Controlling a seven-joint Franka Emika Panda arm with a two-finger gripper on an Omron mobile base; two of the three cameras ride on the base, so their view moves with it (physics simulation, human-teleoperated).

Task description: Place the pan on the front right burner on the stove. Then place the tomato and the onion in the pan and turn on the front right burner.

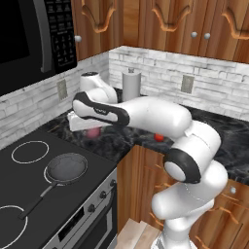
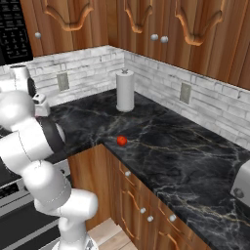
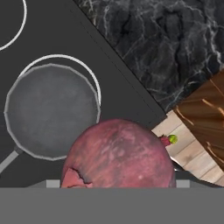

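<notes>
The pan (image 1: 65, 168) (image 3: 50, 111) sits on the front right burner (image 3: 95, 81) of the stove (image 1: 19, 187), its black handle pointing left along the front edge. Just right of the pan, above the spot where cooktop meets counter, my gripper (image 1: 90, 127) is shut on the onion (image 1: 93, 132). In the hand view the onion (image 3: 118, 155) looms large at the bottom and the fingertips show on either side of it. The tomato (image 1: 159, 137) (image 2: 121, 140) lies on the black marble counter (image 2: 161, 146) near its inner corner edge, well right of the hand.
A paper towel roll (image 1: 131, 85) (image 2: 125, 91) stands at the back of the counter. Black knobs (image 1: 102, 195) line the stove's steel front. A microwave (image 1: 29, 39) hangs above the cooktop. A steel appliance (image 2: 241, 185) sits at the counter's far right.
</notes>
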